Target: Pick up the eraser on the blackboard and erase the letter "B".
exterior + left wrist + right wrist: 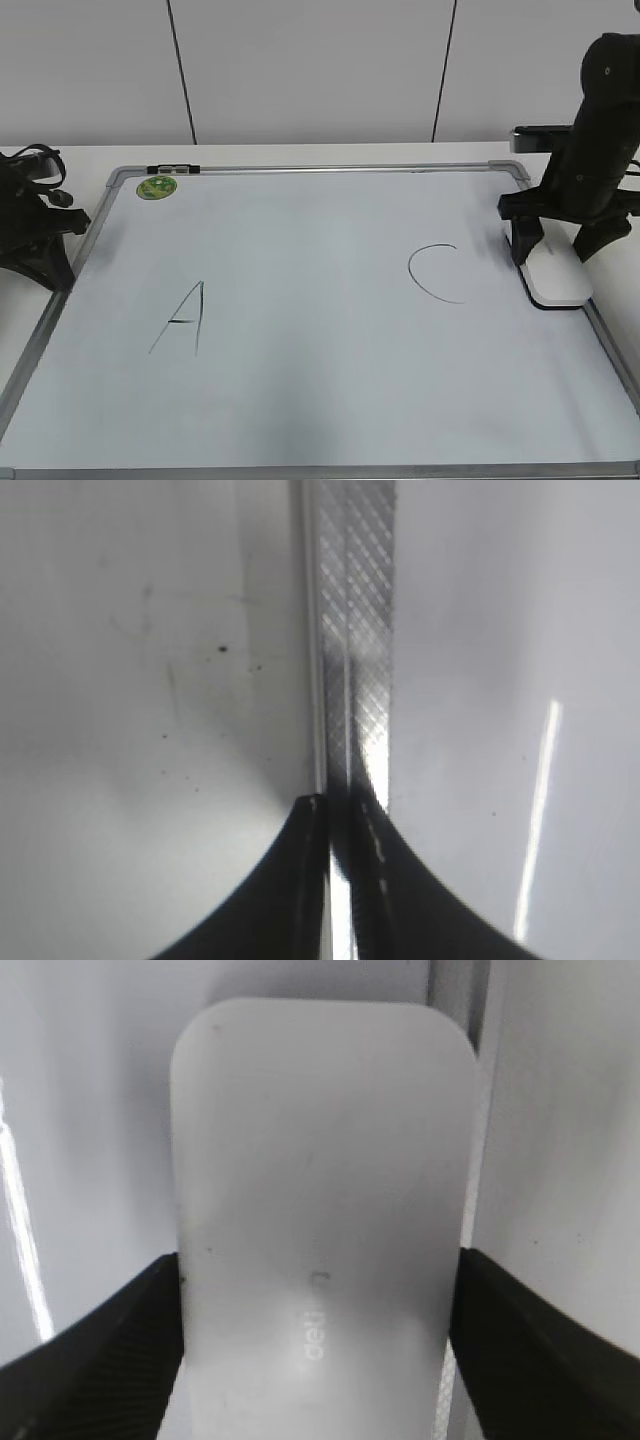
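Two fingers of the right pincer (557, 248) flank the eraser (558, 278) on the blackboard's (320, 400) right edge, touching its long sides (grip firmness unclear), while the shut, empty left pincer (340, 810) sits far across; no "B" shows.

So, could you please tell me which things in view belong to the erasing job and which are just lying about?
Belonging to the job:
- eraser, between the right gripper fingers
- blackboard; no "B" visible between A and C

Just lying about:
- green magnet
- letter A
- letter C
- left gripper, parked at the frame
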